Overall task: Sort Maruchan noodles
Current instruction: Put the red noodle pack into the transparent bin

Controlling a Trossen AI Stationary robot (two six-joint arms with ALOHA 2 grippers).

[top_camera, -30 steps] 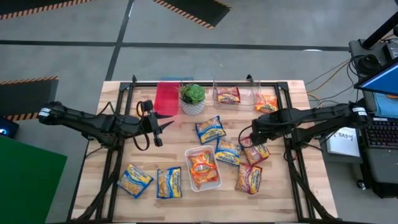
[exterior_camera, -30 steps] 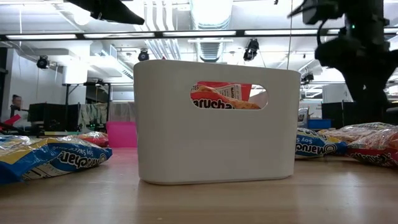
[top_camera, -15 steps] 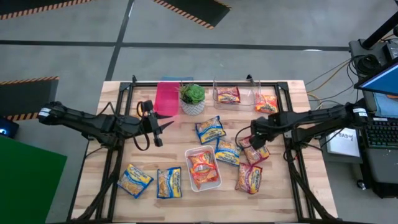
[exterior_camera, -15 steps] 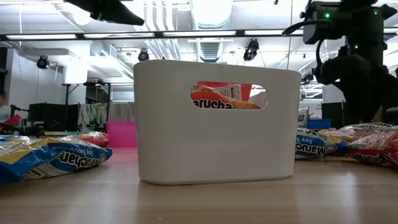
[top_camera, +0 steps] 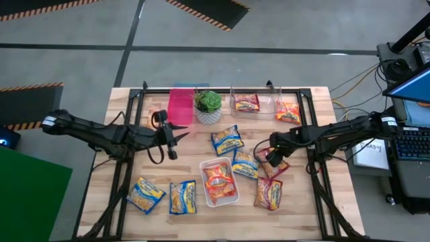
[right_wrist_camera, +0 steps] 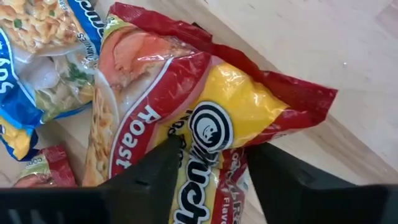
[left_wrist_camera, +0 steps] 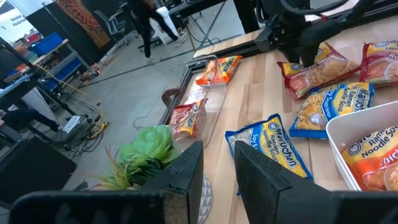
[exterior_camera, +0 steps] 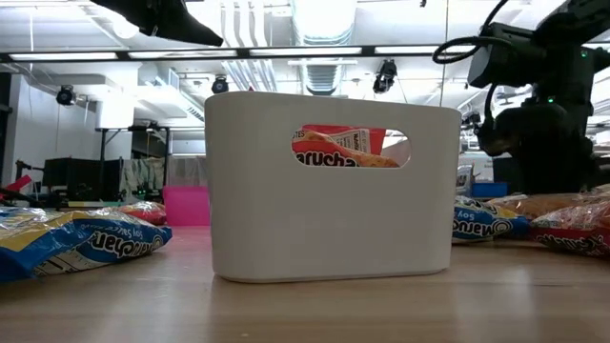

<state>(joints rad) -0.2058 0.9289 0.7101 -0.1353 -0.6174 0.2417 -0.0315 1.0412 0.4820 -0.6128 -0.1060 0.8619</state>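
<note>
Right gripper [right_wrist_camera: 208,163] fingers straddle a red-edged noodle packet [right_wrist_camera: 186,118] mid-table.

The table [top_camera: 302,208] was light wood with a black frame. The packets had yellow-orange fronts: the one under the right gripper [right_wrist_camera: 208,163] had a red edge [right_wrist_camera: 186,112], the one beside it a blue edge [right_wrist_camera: 43,68]. The bin [exterior_camera: 329,186] in the middle was white, with an orange packet [top_camera: 218,181] inside. The tray [top_camera: 180,106] at the back was pink, the plant [top_camera: 207,101] green in a white patterned pot. Both arms were black.
</note>
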